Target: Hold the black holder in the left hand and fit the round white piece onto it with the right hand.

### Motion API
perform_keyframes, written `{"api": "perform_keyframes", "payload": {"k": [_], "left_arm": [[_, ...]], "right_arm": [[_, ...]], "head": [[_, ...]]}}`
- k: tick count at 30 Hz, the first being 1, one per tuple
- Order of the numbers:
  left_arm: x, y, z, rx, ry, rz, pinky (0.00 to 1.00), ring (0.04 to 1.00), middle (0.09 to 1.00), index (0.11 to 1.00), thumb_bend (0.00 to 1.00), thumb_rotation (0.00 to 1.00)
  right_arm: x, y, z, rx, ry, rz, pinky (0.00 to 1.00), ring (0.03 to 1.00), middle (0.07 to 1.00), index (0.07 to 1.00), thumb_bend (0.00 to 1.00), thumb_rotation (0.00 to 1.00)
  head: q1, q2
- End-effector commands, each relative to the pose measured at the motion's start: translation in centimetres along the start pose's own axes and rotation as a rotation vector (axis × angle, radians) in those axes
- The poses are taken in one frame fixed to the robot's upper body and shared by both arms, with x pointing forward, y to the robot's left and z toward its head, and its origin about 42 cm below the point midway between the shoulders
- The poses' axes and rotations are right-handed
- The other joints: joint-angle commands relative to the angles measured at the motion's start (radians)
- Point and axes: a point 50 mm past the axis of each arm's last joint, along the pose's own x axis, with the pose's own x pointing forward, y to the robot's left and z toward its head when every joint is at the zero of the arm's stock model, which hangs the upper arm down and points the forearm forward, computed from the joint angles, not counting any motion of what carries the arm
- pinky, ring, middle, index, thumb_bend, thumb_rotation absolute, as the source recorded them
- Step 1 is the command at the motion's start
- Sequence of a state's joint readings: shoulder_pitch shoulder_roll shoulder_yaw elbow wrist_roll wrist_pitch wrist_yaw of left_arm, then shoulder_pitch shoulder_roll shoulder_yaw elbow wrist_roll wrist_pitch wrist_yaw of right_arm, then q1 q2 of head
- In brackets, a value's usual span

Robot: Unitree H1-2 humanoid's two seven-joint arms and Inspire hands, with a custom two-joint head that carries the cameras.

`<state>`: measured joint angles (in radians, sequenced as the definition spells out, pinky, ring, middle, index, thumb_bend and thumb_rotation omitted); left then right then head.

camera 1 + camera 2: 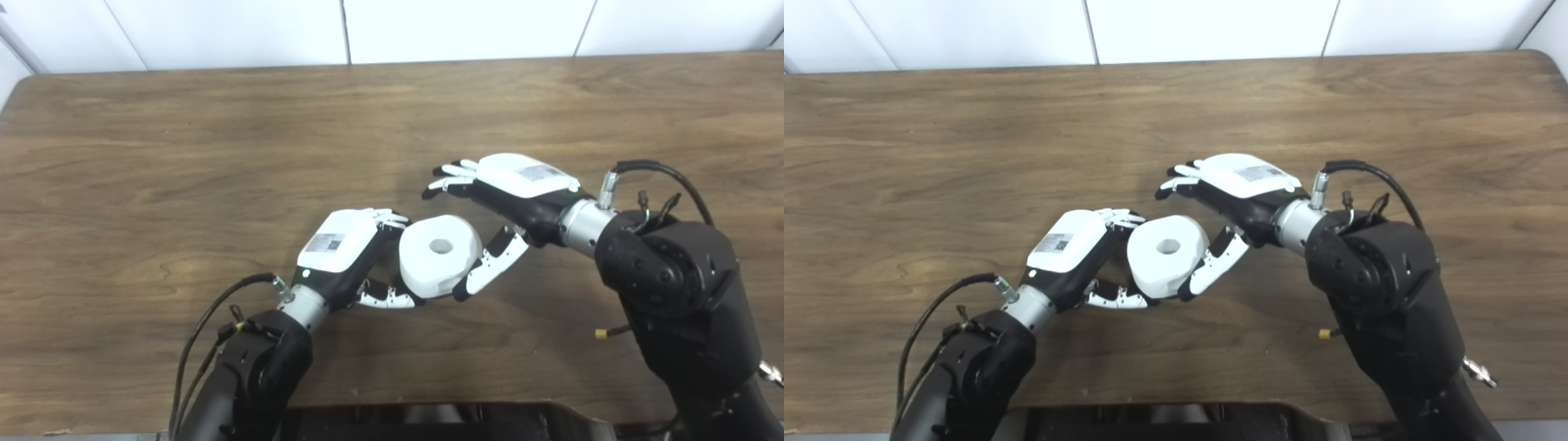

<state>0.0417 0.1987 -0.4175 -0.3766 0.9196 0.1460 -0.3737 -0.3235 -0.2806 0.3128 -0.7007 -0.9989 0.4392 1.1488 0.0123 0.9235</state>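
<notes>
**White piece between both hands: seat it squarely**

White plastic fills the space between your hands. Your left hand [343, 257] is curled at the near-left side of the round white piece [438, 254], thumb underneath and fingers at its far-left edge; it seems to be gripping something there, but the black holder is hidden, so you cannot confirm it. Your right hand [508, 196] is spread wide: its thumb [490, 266] rests against the piece's right side, while its fingers [450, 177] hang well beyond the piece, touching nothing. Judging from this, you should keep the left hand steady, keep the piece's centre hole [441, 246] in line with whatever it mounts on, and press evenly. The wooden table [184, 153] lies below.
</notes>
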Motion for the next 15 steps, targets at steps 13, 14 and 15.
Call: {"api": "perform_keyframes", "payload": {"k": [13, 14, 15], "left_arm": [[-0.7, -2.1, -3.1, -0.003, 0.135, -0.141, 0.86, 0.856, 0.785, 0.487, 0.52, 0.05], [-0.7, -2.1, -3.1, -0.003, 0.136, -0.141, 0.86, 0.855, 0.784, 0.487, 0.52, 0.05], [-0.7, -2.1, -3.2, -0.003, 0.138, -0.142, 0.86, 0.855, 0.784, 0.487, 0.52, 0.05]], "right_arm": [[-2.2, -5.2, 0.1, -0.101, -0.050, -0.038, 1.00, 1.000, 1.000, 0.930, 1.00, 0.48], [-2.4, -5.6, 0.0, -0.109, -0.052, -0.048, 0.99, 1.000, 1.000, 0.931, 1.00, 0.49], [-2.7, -5.9, 0.0, -0.113, -0.055, -0.059, 0.99, 1.000, 1.000, 0.930, 1.00, 0.49]], "head": [[0.003, -0.012], [0.003, -0.012], [0.004, -0.015]]}}
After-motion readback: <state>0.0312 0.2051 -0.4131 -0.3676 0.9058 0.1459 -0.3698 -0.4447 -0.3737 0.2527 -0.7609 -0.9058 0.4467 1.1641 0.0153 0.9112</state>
